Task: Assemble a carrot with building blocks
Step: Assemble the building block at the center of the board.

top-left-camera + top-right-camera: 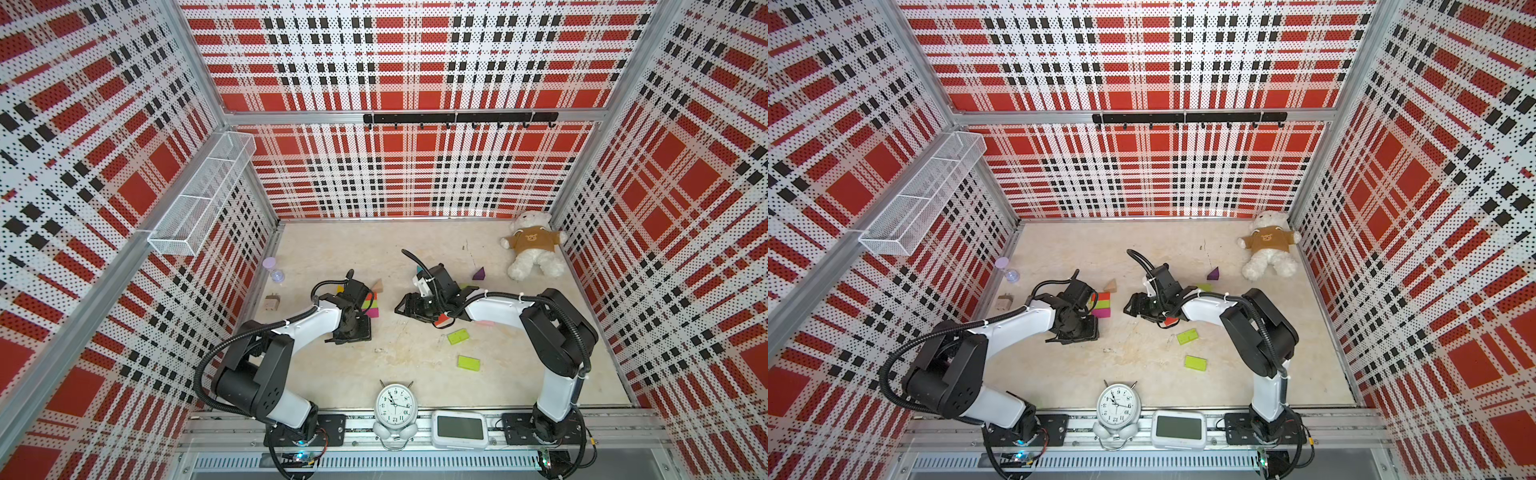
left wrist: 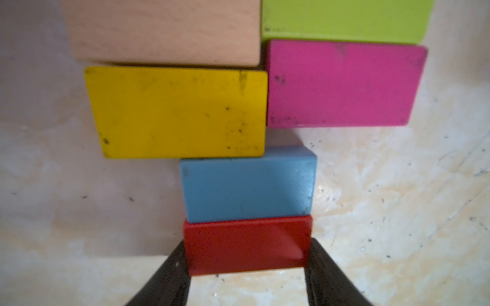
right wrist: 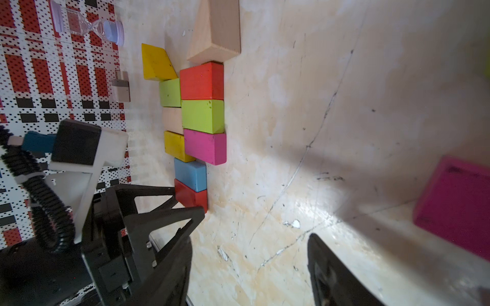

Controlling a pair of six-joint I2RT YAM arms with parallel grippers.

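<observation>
The building blocks lie flat in a two-column row on the table. In the left wrist view I see a tan (image 2: 164, 31), lime (image 2: 344, 21), yellow (image 2: 177, 111), magenta (image 2: 342, 84) and blue block (image 2: 249, 185). A red block (image 2: 246, 254) closes the row's near end. My left gripper (image 2: 248, 242) is shut on this red block, one finger against each short end. The right wrist view shows the far end: a tan wedge (image 3: 214, 31), a yellow wedge (image 3: 156, 62) and another red block (image 3: 201, 80). My right gripper (image 3: 249, 251) hangs open over bare table, right of the row.
Loose lime blocks (image 1: 458, 336) (image 1: 469, 362), a purple wedge (image 1: 478, 273) and a magenta block (image 3: 456, 206) lie on the right. A teddy bear (image 1: 534, 247) sits at back right. An hourglass (image 1: 274, 269) and tan plug cube (image 1: 272, 302) stand left, an alarm clock (image 1: 394, 405) in front.
</observation>
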